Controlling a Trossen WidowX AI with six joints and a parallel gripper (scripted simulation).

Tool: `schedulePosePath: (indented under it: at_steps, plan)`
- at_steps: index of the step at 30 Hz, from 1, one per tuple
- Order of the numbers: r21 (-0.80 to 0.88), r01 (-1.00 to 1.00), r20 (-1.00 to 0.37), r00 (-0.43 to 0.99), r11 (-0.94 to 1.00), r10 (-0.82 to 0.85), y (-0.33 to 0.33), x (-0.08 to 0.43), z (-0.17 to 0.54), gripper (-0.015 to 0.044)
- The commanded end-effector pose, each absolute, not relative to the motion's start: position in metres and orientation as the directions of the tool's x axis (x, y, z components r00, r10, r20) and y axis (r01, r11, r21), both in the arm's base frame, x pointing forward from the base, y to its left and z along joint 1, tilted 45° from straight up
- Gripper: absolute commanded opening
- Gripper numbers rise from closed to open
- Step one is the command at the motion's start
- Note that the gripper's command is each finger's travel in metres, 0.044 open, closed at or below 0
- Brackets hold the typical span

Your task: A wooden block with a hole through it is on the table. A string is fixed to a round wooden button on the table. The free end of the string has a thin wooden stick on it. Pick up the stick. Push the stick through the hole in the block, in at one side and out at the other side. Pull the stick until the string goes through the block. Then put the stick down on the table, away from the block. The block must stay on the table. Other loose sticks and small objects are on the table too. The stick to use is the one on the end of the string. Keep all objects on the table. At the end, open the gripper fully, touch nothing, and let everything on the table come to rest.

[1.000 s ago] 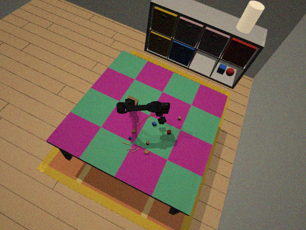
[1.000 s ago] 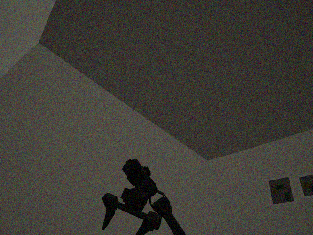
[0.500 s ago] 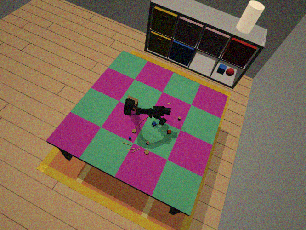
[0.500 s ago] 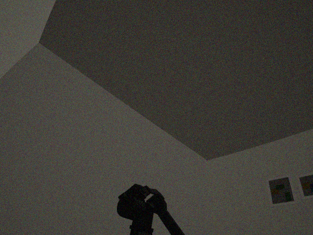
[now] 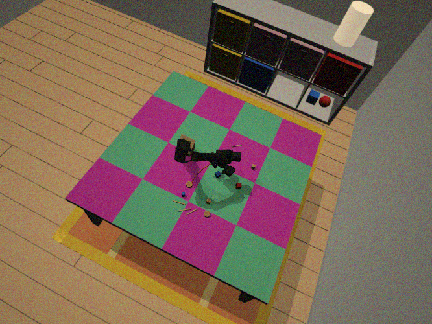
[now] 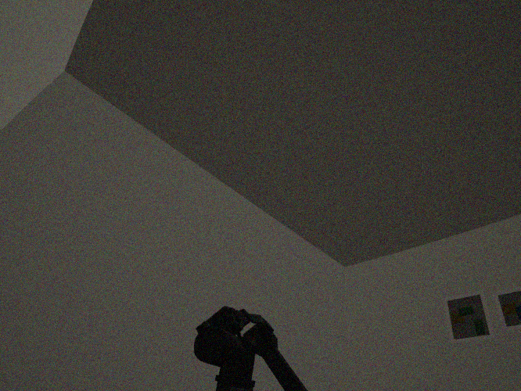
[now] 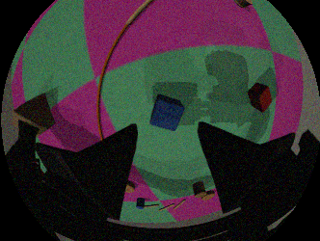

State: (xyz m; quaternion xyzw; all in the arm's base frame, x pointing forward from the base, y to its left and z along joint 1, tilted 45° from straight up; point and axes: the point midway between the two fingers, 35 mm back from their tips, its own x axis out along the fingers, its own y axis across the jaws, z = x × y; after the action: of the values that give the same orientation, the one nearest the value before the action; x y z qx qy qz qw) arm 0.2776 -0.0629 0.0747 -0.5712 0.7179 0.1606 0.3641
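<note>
We have the black gripper (image 5: 222,168) (image 7: 168,127) partly open, grasping nothing, above one small blue cube (image 5: 218,173) (image 7: 167,113), with one orange string (image 5: 199,173) (image 7: 99,96) curving from its round wooden button (image 5: 189,184) (image 7: 130,186) to one thin wooden stick (image 7: 140,13).

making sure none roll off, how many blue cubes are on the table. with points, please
1 sure: a blue cube (image 5: 217,173) (image 7: 167,113) near the table's middle, below the open gripper (image 5: 222,168) (image 7: 168,127). A small blue piece (image 5: 183,194) (image 7: 140,202) by the round button (image 5: 189,184) is too small to tell. The arm may hide others.
</note>
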Motion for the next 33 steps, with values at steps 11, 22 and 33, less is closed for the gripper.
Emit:
schedulePosePath:
  at_steps: [11,22,33]
  plan:
    - [-0.185,-0.937,-0.706,-0.082,0.296,-0.703,-0.0629,0.2776,0.0747,0.0083]
    - [-0.185,-0.937,-0.706,-0.082,0.296,-0.703,-0.0629,0.2776,0.0747,0.0]
    - [-0.185,-0.937,-0.706,-0.082,0.296,-0.703,-0.0629,0.2776,0.0747,0.0053]
